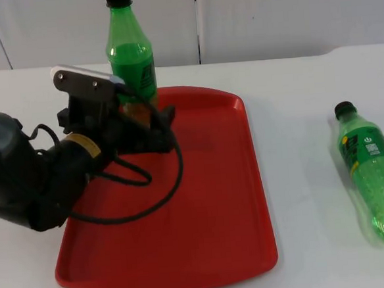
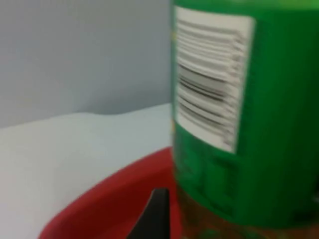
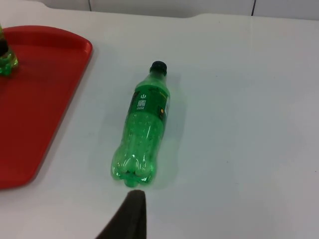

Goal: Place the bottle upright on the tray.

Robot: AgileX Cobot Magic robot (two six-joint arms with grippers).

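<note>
A green bottle (image 1: 131,59) with a black cap stands upright at the far left corner of the red tray (image 1: 209,202). My left gripper (image 1: 145,119) is low at its base, part open around it, one finger on each side. In the left wrist view the bottle's label (image 2: 212,79) is very close, with one fingertip (image 2: 155,214) against its side above the tray rim (image 2: 104,199). A second green bottle (image 1: 372,174) lies on its side on the table at the right. My right gripper (image 3: 132,215) hangs above the table just short of that bottle's base (image 3: 132,172).
The white table (image 1: 301,97) runs back to the grey partition wall (image 1: 268,13). Bare table separates the tray's right rim (image 3: 75,84) from the lying bottle (image 3: 144,124), whose cap points toward the wall.
</note>
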